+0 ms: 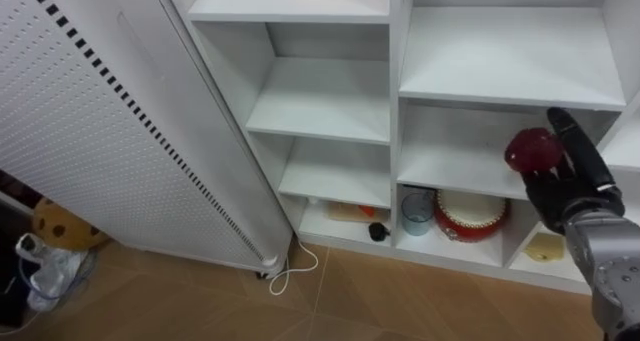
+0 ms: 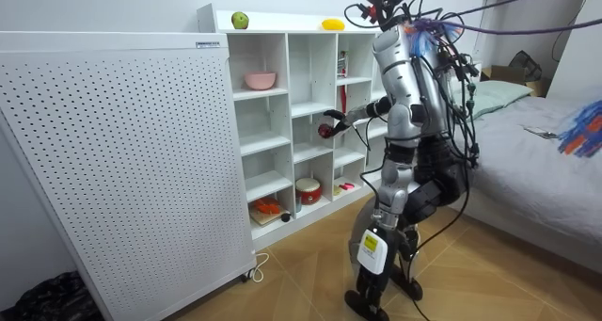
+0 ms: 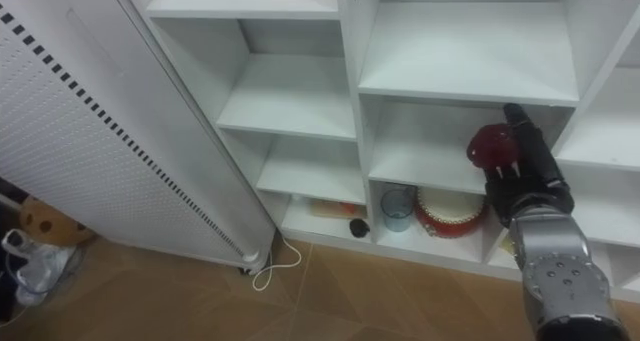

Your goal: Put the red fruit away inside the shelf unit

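Note:
My right hand (image 1: pixel 572 186) comes in from the lower right and is opening with a dark red fruit (image 1: pixel 531 150) between thumb and fingers. It hovers in front of the middle column of the white closet (image 1: pixel 394 101), level with the shelf above the lowest compartment. The room view has me standing upright before the closet with that hand (image 2: pixel 346 120) stretched toward it and the red fruit (image 2: pixel 325 129) at its tip. On the closet's top lie a green apple (image 2: pixel 240 20) and a yellow fruit (image 2: pixel 332 24).
The lowest compartments hold a blue cup (image 1: pixel 417 211), a red round tin (image 1: pixel 472 216) and a small black object (image 1: pixel 378 231). A white perforated panel (image 1: pixel 110 131) stands on the left, a white cable (image 1: pixel 293 271) lies on the floor. A pink bowl (image 2: pixel 261 80) sits on an upper shelf. A bed (image 2: pixel 536 161) is behind me.

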You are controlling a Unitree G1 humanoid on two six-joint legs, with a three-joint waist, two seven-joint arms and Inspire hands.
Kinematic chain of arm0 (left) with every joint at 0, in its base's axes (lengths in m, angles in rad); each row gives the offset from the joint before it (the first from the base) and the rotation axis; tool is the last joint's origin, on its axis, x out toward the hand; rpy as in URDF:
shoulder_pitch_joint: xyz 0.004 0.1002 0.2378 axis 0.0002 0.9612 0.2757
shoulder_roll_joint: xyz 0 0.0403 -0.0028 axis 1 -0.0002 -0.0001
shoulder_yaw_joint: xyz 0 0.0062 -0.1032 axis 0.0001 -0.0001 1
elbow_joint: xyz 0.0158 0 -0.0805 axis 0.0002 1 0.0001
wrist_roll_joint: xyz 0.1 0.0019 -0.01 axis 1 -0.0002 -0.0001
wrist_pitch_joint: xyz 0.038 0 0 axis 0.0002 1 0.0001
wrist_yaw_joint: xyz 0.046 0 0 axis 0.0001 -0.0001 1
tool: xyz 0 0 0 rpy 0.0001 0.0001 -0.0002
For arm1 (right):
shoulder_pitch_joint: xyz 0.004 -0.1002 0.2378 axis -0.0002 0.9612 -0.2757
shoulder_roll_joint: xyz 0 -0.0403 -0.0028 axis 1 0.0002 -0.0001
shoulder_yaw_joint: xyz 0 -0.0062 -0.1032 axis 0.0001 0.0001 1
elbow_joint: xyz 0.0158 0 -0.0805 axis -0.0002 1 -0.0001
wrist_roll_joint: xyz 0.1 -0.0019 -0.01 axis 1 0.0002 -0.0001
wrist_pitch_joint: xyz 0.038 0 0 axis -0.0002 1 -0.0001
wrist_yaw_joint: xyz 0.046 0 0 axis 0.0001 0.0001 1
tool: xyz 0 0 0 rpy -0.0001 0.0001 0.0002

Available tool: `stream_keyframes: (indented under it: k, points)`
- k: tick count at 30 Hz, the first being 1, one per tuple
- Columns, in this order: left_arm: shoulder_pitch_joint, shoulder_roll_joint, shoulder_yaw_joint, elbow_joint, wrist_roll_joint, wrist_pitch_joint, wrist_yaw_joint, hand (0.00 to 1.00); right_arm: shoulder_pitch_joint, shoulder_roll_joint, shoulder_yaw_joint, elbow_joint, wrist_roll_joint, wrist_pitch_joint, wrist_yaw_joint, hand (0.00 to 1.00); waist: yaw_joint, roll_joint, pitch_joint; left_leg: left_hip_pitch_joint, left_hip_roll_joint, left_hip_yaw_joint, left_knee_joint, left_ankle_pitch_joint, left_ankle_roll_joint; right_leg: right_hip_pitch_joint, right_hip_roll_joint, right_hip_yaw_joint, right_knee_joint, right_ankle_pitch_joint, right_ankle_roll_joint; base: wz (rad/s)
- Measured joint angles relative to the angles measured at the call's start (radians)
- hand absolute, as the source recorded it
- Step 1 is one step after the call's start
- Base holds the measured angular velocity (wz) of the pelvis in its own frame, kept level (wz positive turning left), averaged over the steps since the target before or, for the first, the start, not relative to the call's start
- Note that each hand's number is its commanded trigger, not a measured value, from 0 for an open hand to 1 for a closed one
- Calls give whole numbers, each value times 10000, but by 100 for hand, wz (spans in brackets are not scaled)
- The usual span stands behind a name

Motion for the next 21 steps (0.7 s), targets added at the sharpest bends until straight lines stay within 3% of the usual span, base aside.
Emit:
stream_keyframes:
  k: [5,21]
  points:
    - [0,0,0,-1,11,-59,-3,0,0,-40,-22,-1,379,-185,-95,0,149,107,-15,2,4,87,104,-36,9,-16,-5,40,50,-17,12,0]
    - [1,0,23,-4,-6,-92,-51,0,3,-142,-31,6,774,-141,274,0,147,159,-2,28,-6,113,273,-170,6,-5,-46,94,330,-219,19,0]
